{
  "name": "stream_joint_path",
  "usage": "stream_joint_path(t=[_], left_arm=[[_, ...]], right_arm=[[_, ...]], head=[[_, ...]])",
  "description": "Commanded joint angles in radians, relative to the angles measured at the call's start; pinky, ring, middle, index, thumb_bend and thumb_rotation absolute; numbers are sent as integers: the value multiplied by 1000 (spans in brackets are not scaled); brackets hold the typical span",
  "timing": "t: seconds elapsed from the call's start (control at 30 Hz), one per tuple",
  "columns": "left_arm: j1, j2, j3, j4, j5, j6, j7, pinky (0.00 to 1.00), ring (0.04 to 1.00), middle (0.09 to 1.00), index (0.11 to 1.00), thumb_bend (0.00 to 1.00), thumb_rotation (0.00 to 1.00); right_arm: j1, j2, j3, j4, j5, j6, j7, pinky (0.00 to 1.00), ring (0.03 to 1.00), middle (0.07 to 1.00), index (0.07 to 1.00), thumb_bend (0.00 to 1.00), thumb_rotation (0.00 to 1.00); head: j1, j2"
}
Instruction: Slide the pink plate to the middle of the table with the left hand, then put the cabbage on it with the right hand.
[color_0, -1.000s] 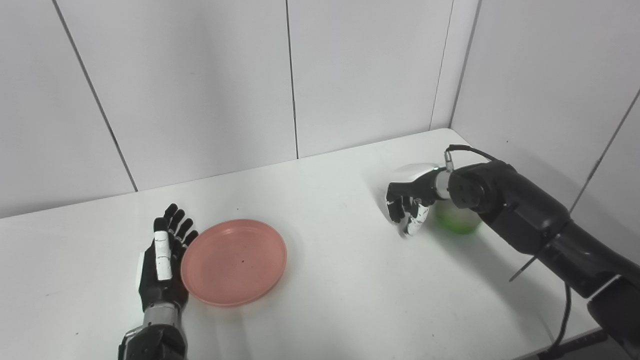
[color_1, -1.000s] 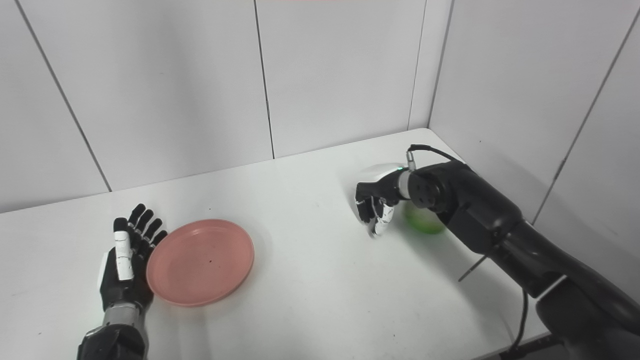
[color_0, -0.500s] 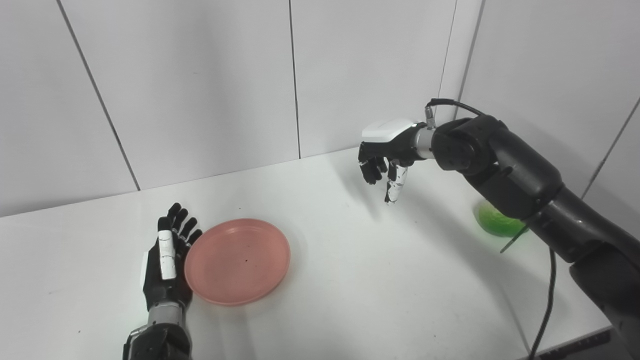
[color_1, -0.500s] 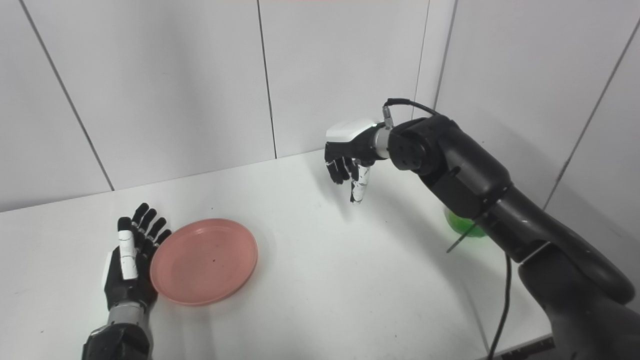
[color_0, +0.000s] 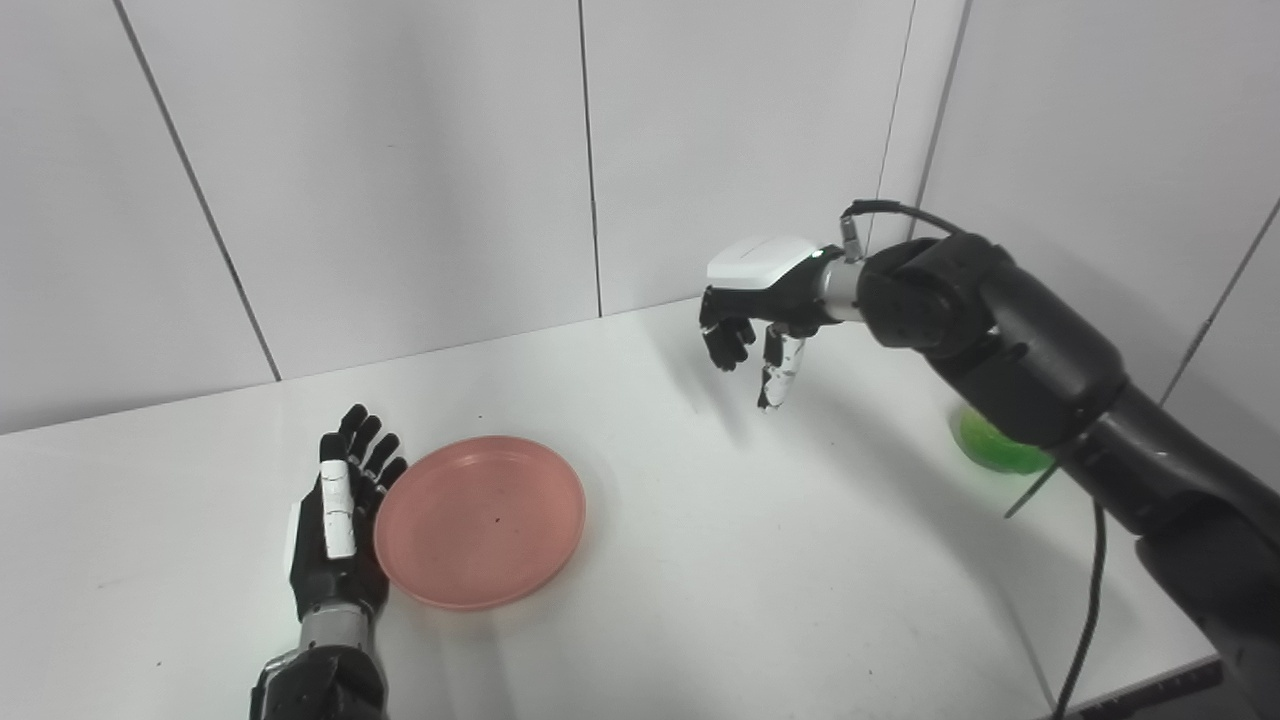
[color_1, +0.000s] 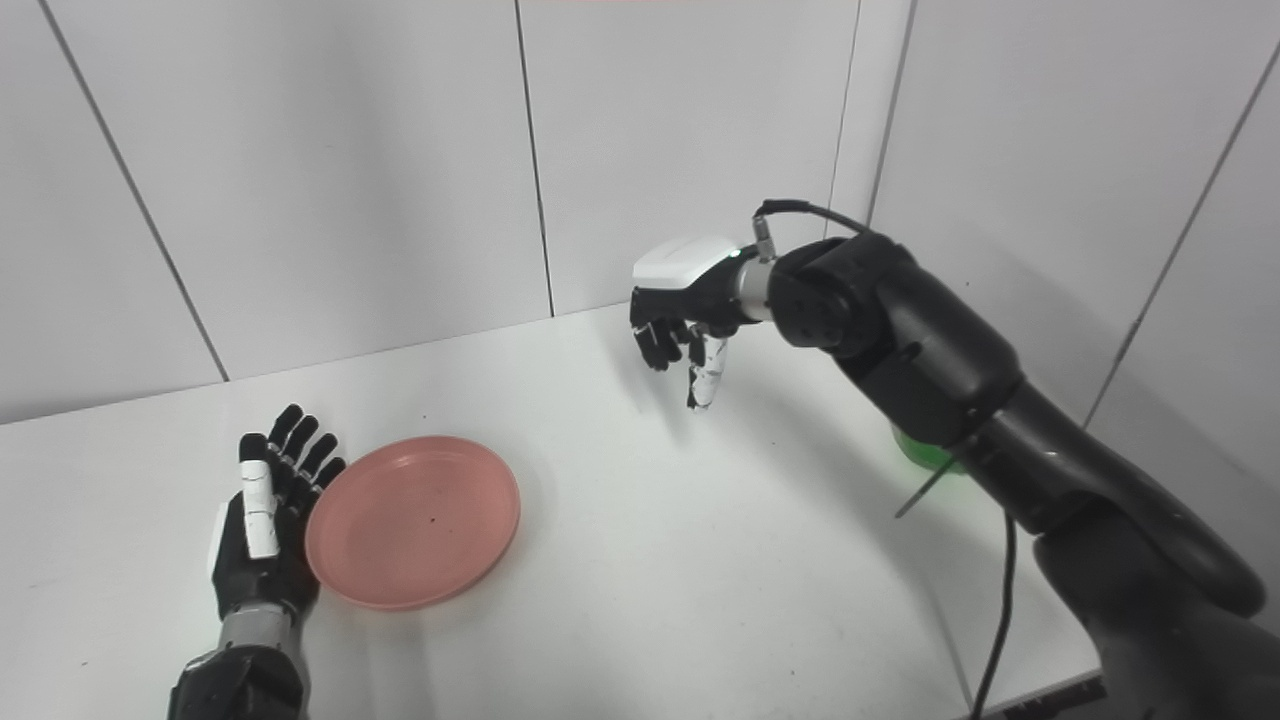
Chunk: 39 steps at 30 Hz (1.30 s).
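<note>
The pink plate (color_0: 480, 520) lies flat on the white table (color_0: 700, 560), left of its middle. My left hand (color_0: 340, 520) rests open on the table, its fingers stretched along the plate's left rim. My right hand (color_0: 755, 320) hangs in the air over the back of the table, fingers loosely curled downward and holding nothing. The green cabbage (color_0: 990, 445) sits on the table at the far right. It is partly hidden behind my right forearm and well apart from the hand.
Grey panel walls close the table at the back and on the right (color_0: 1100, 150). The table's front right edge (color_0: 1150, 685) shows at the bottom corner. A black cable (color_0: 1085, 600) hangs from the right arm.
My right hand has risen from beside the cabbage and swung up and left, empty. The cabbage now lies further right on the table. Left hand and plate stay as they were.
</note>
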Motion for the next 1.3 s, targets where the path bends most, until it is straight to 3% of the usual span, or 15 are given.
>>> stream_joint_path(t=[0.0, 0.03, 0.07, 0.1, 0.13, 0.2, 0.33, 0.57, 0.67, 0.8, 0.97, 1.13, 1.27], left_arm=[[-7, 1, 3, -2, -16, 16, -7, 874, 896, 930, 872, 966, 859], [-8, 3, 4, -1, -17, 16, -9, 877, 898, 932, 874, 965, 861], [-9, 4, 4, 2, -17, 14, -12, 877, 899, 933, 874, 964, 861], [-9, 5, 5, 3, -17, 13, -14, 879, 900, 934, 872, 963, 862], [-11, 7, 6, 8, -19, 10, -19, 881, 901, 935, 871, 963, 863], [-14, 10, 6, 16, -22, 5, -28, 886, 907, 940, 872, 961, 865], [-19, 18, 7, 31, -29, -3, -40, 886, 908, 939, 872, 953, 870], [-30, 37, 8, 51, -33, -12, -70, 894, 914, 944, 882, 963, 870], [-35, 43, 12, 58, -34, -10, -78, 892, 912, 939, 884, 955, 876], [-38, 50, 14, 66, -37, -11, -87, 895, 911, 939, 886, 948, 881], [-47, 61, 15, 87, -46, -26, -104, 893, 906, 937, 881, 946, 873], [-56, 74, 28, 110, -65, -30, -125, 918, 911, 937, 881, 947, 861], [-64, 87, 37, 129, -85, -28, -143, 906, 908, 936, 880, 984, 838]], right_arm=[[-46, -63, -54, -52, 6, 16, 11, 462, 552, 542, 474, 523, 0], [-46, -69, -60, -61, 5, 18, 18, 481, 572, 624, 486, 524, 89], [-49, -83, -72, -60, 13, 20, 30, 482, 574, 632, 487, 524, 98], [-51, -91, -81, -58, 18, 21, 39, 449, 549, 657, 593, 801, 100], [-55, -104, -91, -56, 27, 31, 56, 438, 541, 666, 628, 895, 101], [-57, -125, -104, -55, 38, 42, 83, 431, 542, 682, 696, 979, 169], [-42, -164, -135, -43, 84, 66, 126, 567, 695, 787, 790, 1000, 390], [23, -237, -158, -66, 90, 188, 190, 733, 853, 885, 857, 1000, 421], [58, -261, -164, -55, 83, 207, 186, 757, 870, 908, 879, 1000, 469], [110, -287, -146, -48, -12, 278, 172, 779, 895, 932, 885, 1000, 437], [167, -292, -162, 14, -45, 280, 117, 724, 888, 961, 882, 1000, 455], [190, -290, -163, 44, -71, 306, 102, 744, 899, 969, 886, 1000, 506], [205, -284, -160, 65, -85, 322, 93, 763, 913, 966, 887, 1000, 511]], head=[[-3, -2], [-4, -2], [-12, -5], [-12, -5], [-21, -9], [-29, -14], [-41, -19], [-72, -32], [-79, -33], [-94, -41], [-130, -52], [-212, -74], [-224, -77]])
